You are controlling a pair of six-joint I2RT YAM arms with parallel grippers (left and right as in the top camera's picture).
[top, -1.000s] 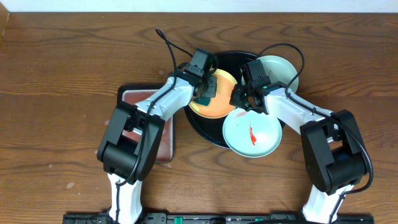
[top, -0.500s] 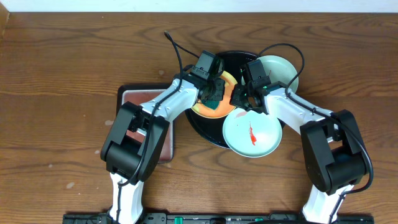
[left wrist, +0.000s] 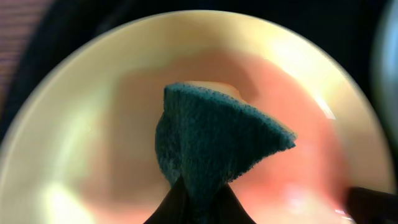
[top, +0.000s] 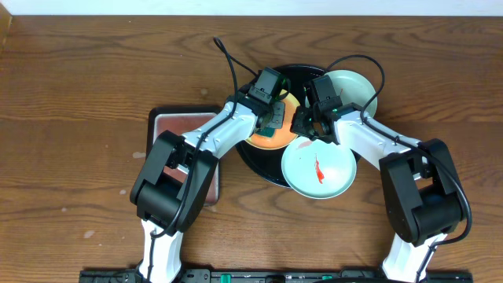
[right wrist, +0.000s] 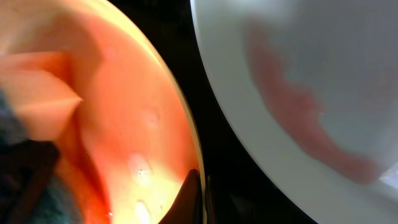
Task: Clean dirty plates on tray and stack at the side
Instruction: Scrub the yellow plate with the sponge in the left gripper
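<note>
My left gripper (left wrist: 198, 202) pinches the green sponge (left wrist: 211, 143) on the yellow plate (left wrist: 81, 124), my right gripper (right wrist: 194, 193) clamps its rim; the near mint plate (top: 336, 177) is dirty, none is stacked.

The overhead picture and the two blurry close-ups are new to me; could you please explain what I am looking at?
The machine is a left arm and a right arm at a wooden table, each ending in a two-finger gripper. The wide picture is taken from above; each close-up comes from a camera on one wrist. A round black tray carries three small plates: a yellow plate smeared orange-red, a mint plate with a red streak, and a second mint plate behind the right arm. A small rectangular tray lies under the left arm. The left gripper is shut on a teal cloth over the yellow plate; the right gripper appears to pinch that plate's rim.
</note>
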